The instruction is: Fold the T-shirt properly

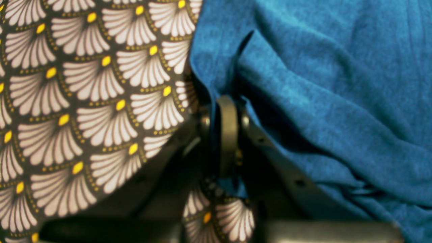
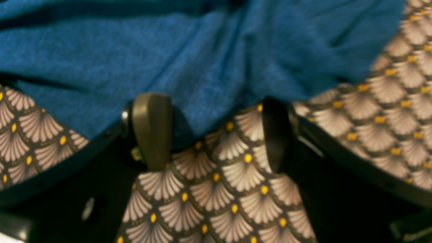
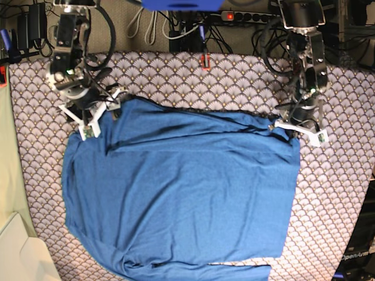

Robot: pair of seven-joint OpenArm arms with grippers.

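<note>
Our left fingers (image 1: 224, 135) are pinched tight on a fold of the T-shirt (image 3: 181, 193), likely to keep that top corner stretched out. Our right fingers (image 2: 216, 135) stand wide apart, holding nothing, the shirt's hem just at their tips. The shirt lies spread flat across the patterned desk (image 3: 340, 193).

Blue T-shirt (image 3: 181, 199) lies spread flat, rumpled along its far edge.

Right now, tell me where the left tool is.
In the base view, the left tool sits at the right, shut on the T-shirt at its upper right corner, over the patterned tablecloth.
</note>
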